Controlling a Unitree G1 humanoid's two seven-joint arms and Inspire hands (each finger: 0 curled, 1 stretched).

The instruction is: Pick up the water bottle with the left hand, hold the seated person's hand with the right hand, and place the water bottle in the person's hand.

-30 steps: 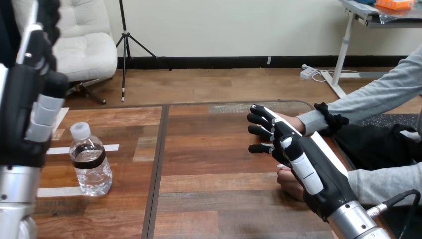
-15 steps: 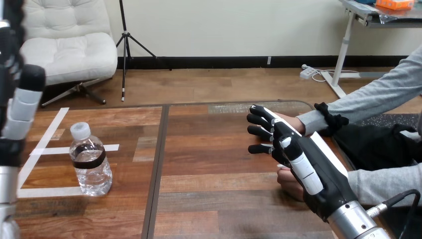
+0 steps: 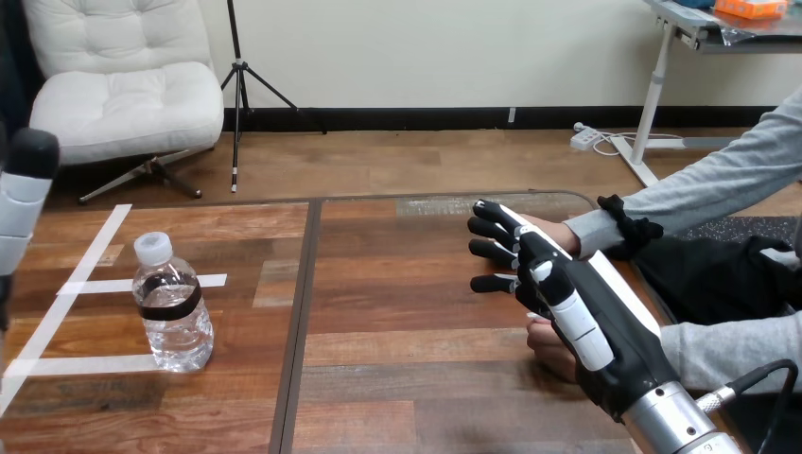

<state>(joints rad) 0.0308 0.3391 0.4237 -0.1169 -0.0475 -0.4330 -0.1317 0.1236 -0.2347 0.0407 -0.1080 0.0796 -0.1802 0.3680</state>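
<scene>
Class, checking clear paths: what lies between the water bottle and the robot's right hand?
Head view: bare wooden table, save a white tape end by the water bottle and a dark seam.

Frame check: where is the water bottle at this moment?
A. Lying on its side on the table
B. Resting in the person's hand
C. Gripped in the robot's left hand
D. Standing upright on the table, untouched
D: the water bottle stands upright, cap on top, on the table, and the left hand is apart from it at the view's left edge.
</scene>
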